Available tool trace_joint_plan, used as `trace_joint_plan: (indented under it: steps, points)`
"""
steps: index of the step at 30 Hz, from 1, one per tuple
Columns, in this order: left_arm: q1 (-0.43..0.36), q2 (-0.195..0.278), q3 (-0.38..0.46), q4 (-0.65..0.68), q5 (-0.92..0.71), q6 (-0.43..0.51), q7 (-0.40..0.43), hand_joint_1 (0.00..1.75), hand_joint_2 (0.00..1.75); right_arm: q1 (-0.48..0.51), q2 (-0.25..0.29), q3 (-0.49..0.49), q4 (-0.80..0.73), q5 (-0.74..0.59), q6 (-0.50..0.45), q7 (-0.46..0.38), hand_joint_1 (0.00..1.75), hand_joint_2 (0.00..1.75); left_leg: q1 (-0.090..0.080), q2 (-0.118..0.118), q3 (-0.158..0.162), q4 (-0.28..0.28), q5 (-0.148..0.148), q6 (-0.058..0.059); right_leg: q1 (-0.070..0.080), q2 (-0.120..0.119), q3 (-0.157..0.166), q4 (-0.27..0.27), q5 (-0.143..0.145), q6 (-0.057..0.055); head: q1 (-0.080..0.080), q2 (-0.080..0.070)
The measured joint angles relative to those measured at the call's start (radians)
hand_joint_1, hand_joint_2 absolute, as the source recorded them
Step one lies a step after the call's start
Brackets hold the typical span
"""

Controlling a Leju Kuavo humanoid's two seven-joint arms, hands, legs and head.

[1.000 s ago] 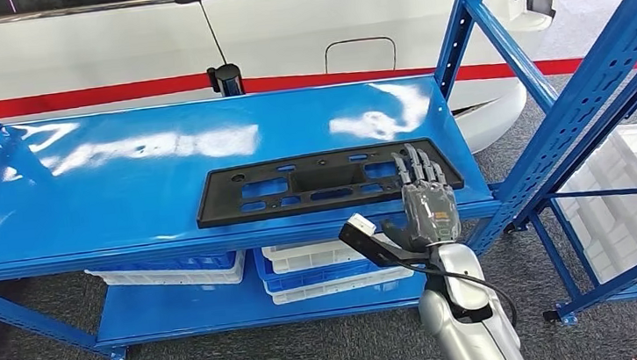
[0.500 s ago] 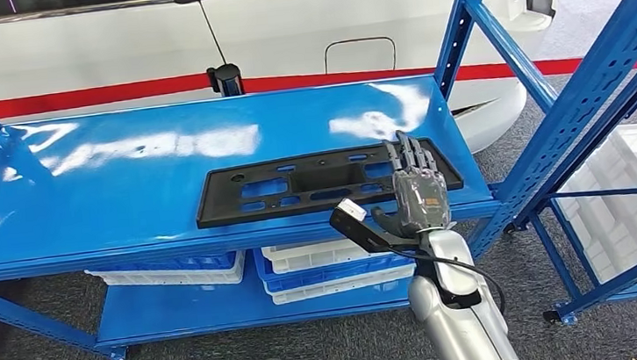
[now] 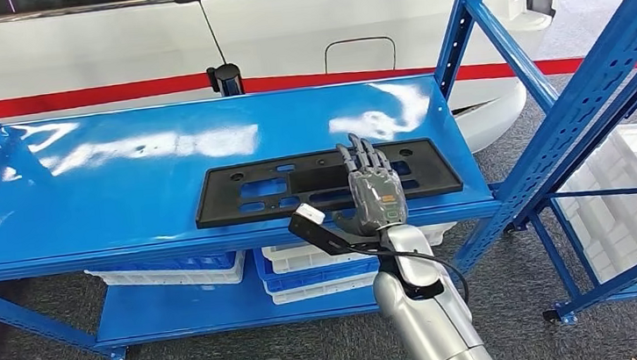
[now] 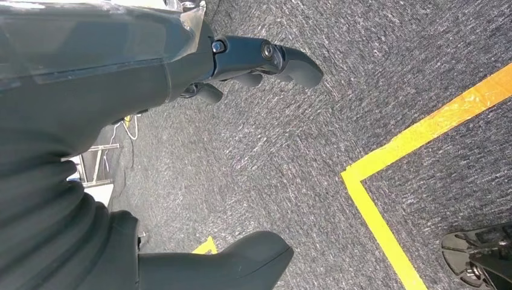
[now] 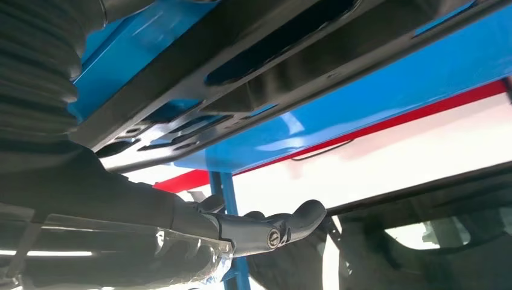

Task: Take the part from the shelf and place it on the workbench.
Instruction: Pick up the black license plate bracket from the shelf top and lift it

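Note:
The part [image 3: 272, 187] is a long flat black plate with several cut-outs, lying near the front edge of the blue shelf [image 3: 121, 181]. My right hand [image 3: 372, 191] reaches up from below with fingers stretched out and apart over the plate's right half, holding nothing. In the right wrist view the plate [image 5: 290, 54] runs close past my fingers [image 5: 265, 232]; I cannot tell whether they touch it. My left hand [image 4: 181, 66] hangs over grey carpet, its fingers [image 4: 265, 57] and thumb [image 4: 241, 260] spread wide with nothing between them.
White and blue crates [image 3: 323, 263] sit on the lower shelf. Slanted blue uprights [image 3: 573, 111] frame the shelf's right end, with a white bin [image 3: 634, 194] beyond them. A white car with a red stripe [image 3: 282, 25] stands behind. Yellow floor tape [image 4: 422, 133] crosses the carpet.
My right hand has slid left along the plate, from its right end toward its middle, staying spread. The plate has not moved.

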Motion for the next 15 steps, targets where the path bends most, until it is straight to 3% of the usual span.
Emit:
trace_joint_plan:
  steps: [14,15]
  points:
    - [0.000,0.000,0.004,0.000,0.009,-0.001,-0.002,0.00,1.75,-0.025,0.022,0.021,0.080,0.001,-0.004,-0.003,0.01,1.75,0.000,0.000,0.000,0.000,0.000,0.000,0.000,0.000,0.000,0.000,0.000,0.000,0.000,0.000]
    - [0.000,0.000,0.006,0.000,0.010,-0.001,-0.002,0.00,1.75,-0.028,0.023,0.022,0.087,-0.001,-0.007,-0.003,0.45,1.75,0.000,0.000,0.000,0.000,0.000,0.000,0.000,0.000,0.000,0.000,0.000,0.000,0.000,0.000]
